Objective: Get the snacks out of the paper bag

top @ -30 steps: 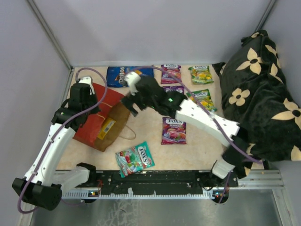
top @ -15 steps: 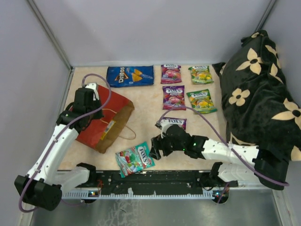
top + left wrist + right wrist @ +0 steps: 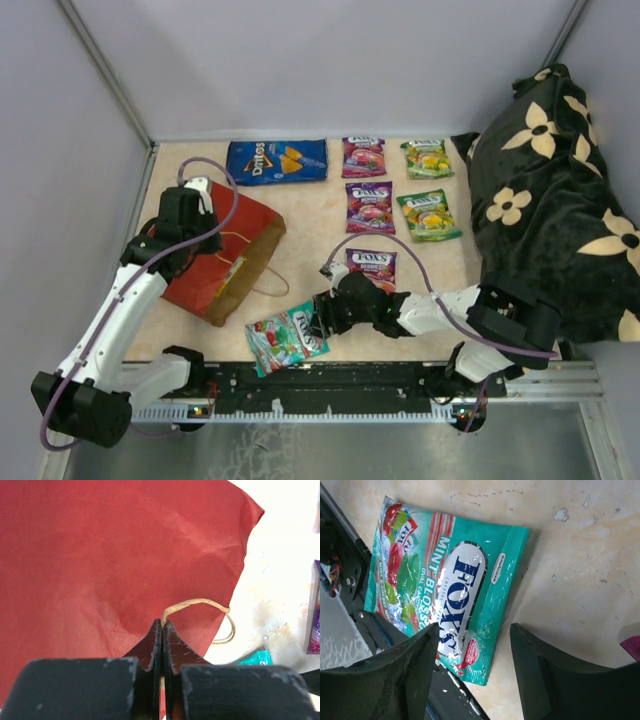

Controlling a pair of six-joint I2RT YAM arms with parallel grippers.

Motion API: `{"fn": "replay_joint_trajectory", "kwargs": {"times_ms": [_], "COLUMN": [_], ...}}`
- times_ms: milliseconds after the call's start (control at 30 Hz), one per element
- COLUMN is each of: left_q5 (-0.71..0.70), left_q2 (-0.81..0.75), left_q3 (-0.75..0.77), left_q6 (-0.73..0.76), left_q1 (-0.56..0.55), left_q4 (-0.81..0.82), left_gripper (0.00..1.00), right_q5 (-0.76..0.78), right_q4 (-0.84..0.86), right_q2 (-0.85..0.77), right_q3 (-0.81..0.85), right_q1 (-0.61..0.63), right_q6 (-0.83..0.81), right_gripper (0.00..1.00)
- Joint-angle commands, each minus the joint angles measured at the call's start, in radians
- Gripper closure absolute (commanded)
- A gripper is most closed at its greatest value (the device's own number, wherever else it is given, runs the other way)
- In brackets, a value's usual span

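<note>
The red paper bag (image 3: 200, 275) lies on its side at the left, its mouth facing right, with a yellow packet (image 3: 229, 277) showing in its brown inside. My left gripper (image 3: 196, 238) is shut on the bag's thin brown handle (image 3: 192, 602), above the red paper (image 3: 100, 555). My right gripper (image 3: 320, 318) is open and low over the right edge of the teal candy packet (image 3: 285, 338). In the right wrist view the teal packet (image 3: 455, 580) lies flat, partly between the spread fingers (image 3: 415, 670). The blue Doritos bag (image 3: 277, 160) lies at the back.
Three purple packets (image 3: 363, 156), (image 3: 369, 205), (image 3: 372, 265) and two green ones (image 3: 427, 158), (image 3: 429, 215) lie on the tan table. A black flowered cloth (image 3: 550, 190) fills the right side. The black front rail (image 3: 330, 385) runs just beyond the teal packet.
My right arm has swung from the bag's mouth down to the front and then left, onto the teal packet. My left gripper has shifted slightly with the bag's handle.
</note>
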Motion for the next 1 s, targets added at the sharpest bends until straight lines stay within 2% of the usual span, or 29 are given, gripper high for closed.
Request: {"fn": "replay_joint_trajectory", "kwargs": {"times_ms": [0, 133, 233, 467, 567, 733, 867, 967], "left_q5": [0.003, 0.005, 0.006, -0.001, 0.000, 0.002, 0.001, -0.001], "left_q2": [-0.038, -0.041, -0.038, -0.040, -0.036, -0.033, -0.035, -0.038], "left_q3": [0.025, 0.038, 0.040, 0.044, 0.050, 0.057, 0.059, 0.064], "left_q6": [0.016, 0.019, 0.020, 0.022, 0.025, 0.024, 0.024, 0.024], "left_q1": [0.006, 0.006, 0.006, 0.006, 0.006, 0.006, 0.006, 0.006], "left_q4": [-0.010, -0.013, -0.016, -0.023, -0.025, -0.022, -0.023, -0.026], "left_gripper": [1.00, 1.00, 1.00, 1.00, 1.00, 1.00, 1.00, 1.00], "right_q5": [0.054, 0.044, -0.017, -0.051, -0.033, -0.024, -0.077, -0.085], "right_q4": [0.163, 0.168, 0.200, 0.230, 0.210, 0.076, -0.025, -0.164], "right_q2": [0.034, 0.082, 0.137, 0.206, 0.196, 0.182, 0.196, 0.192], "right_q3": [-0.025, -0.012, 0.009, 0.039, 0.051, 0.151, 0.255, 0.361], "right_q1": [0.002, 0.001, 0.003, 0.012, 0.012, -0.009, -0.047, -0.063], "right_q6": [0.026, 0.011, 0.006, 0.007, -0.007, -0.130, -0.238, -0.359], "right_gripper": [0.39, 0.36, 0.39, 0.62, 0.67, 1.00, 1.00, 1.00]}}
